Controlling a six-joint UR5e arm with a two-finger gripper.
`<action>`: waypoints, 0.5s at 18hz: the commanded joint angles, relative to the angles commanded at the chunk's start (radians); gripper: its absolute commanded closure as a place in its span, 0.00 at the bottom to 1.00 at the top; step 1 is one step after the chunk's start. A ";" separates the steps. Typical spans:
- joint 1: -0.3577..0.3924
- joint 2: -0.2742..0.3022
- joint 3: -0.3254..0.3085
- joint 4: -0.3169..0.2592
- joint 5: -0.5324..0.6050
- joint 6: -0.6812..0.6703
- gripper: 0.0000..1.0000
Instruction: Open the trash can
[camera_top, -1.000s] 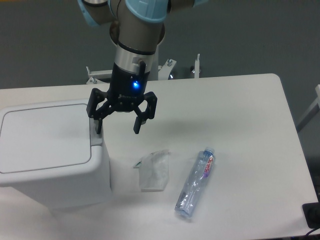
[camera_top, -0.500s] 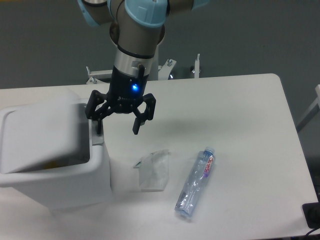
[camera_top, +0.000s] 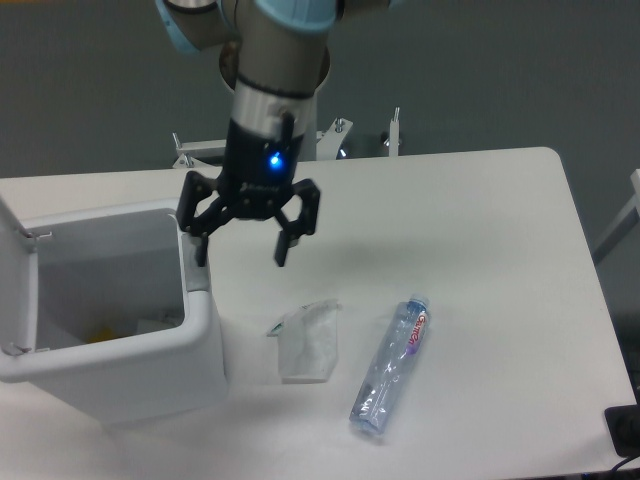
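Lid status changed: flat a second ago, half raised shortly after, it now stands fully upright at the left edge of the trash can (camera_top: 150, 375), exposing the interior (some small items lie at the bottom, not identifiable). Bin sits at the left end of the white bench (camera_top: 480, 250). Pincer (camera_top: 240, 250) hangs with fingers spread wide, empty, one fingertip just above the bin's right rim. A crumpled clear bag (camera_top: 305, 342) and a plastic bottle (camera_top: 392, 365) lie to the bin's right.
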 joint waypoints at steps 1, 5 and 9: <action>0.008 -0.012 0.008 -0.002 0.049 0.038 0.00; 0.090 -0.014 -0.001 -0.040 0.134 0.213 0.00; 0.190 -0.002 -0.014 -0.204 0.136 0.506 0.00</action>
